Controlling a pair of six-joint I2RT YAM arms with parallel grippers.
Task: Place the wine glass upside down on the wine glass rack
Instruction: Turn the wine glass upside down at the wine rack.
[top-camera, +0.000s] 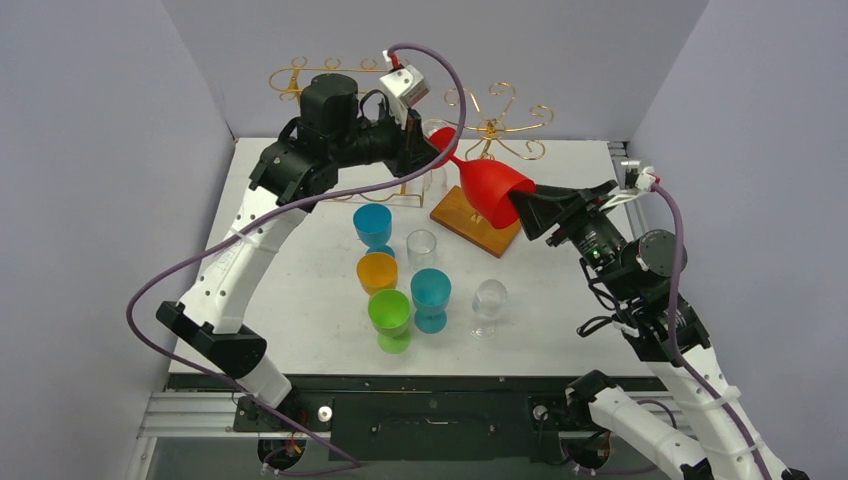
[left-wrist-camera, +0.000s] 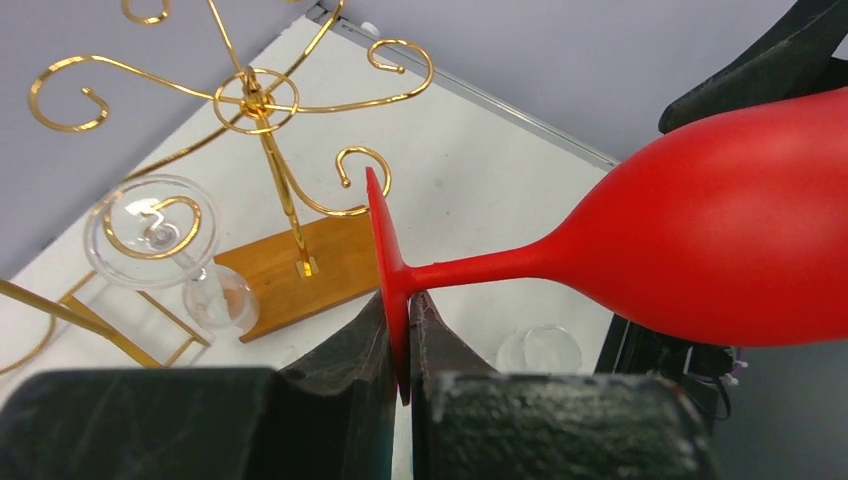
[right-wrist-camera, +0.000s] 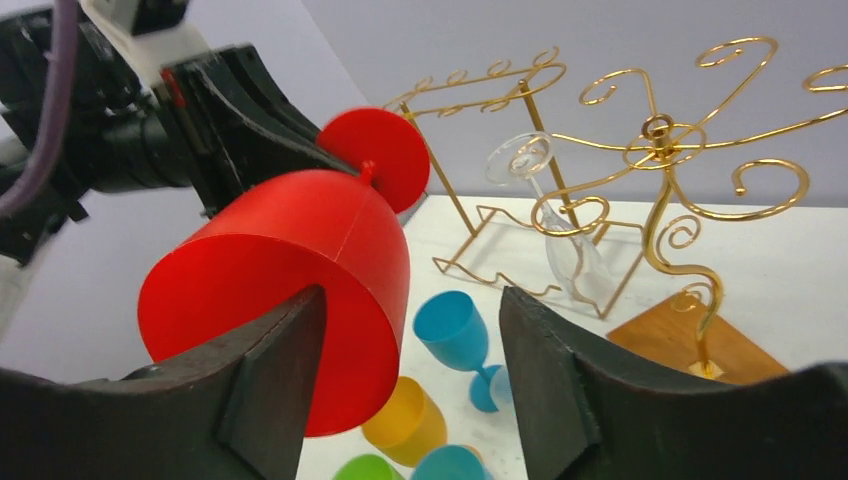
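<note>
A red wine glass (top-camera: 490, 190) hangs in the air on its side, above the table. My left gripper (left-wrist-camera: 405, 300) is shut on the edge of its round foot (left-wrist-camera: 385, 250), seen in the top view at the left gripper (top-camera: 432, 145). My right gripper (right-wrist-camera: 410, 295) is open at the bowl's mouth (right-wrist-camera: 290, 270); its left finger (right-wrist-camera: 270, 380) overlaps the rim and its right finger stands well apart. The gold wire wine glass rack (top-camera: 495, 125) on a wooden base (top-camera: 470, 220) stands just behind the glass, and its curled hooks (left-wrist-camera: 255, 100) show in the left wrist view.
A second gold rack (top-camera: 300, 75) at the back left is empty; a clear glass hangs upside down (left-wrist-camera: 155, 225) on the rack with the wooden base. Blue (top-camera: 373, 225), orange (top-camera: 377, 270), green (top-camera: 389, 315) and teal (top-camera: 431, 292) cups and two clear glasses (top-camera: 489, 300) stand mid-table.
</note>
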